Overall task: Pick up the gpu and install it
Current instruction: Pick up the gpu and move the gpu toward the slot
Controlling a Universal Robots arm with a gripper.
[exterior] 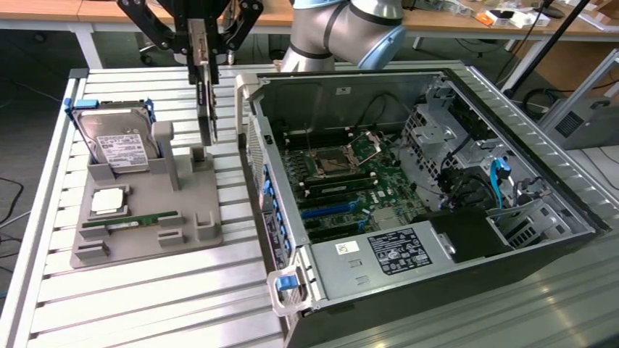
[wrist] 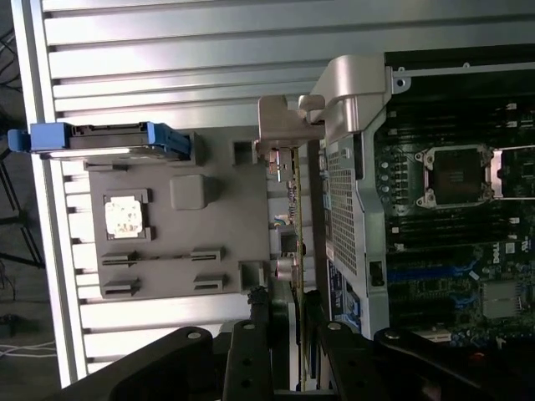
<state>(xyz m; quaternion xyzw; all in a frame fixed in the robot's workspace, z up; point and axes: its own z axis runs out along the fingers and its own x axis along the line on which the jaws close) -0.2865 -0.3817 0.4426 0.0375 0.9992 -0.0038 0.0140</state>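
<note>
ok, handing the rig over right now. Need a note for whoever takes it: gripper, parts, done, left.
Gripper: shut on the top edge of the gpu.
Gpu: hangs upright over the gray fixture, on the side nearest the open computer case. I cannot tell whether its lower edge is clear of the fixture's posts.
Done: gpu grasped.
Left: the card is not yet in the case and not seated on the motherboard.
Other parts: hard drive and memory stick sit on the fixture.
</note>
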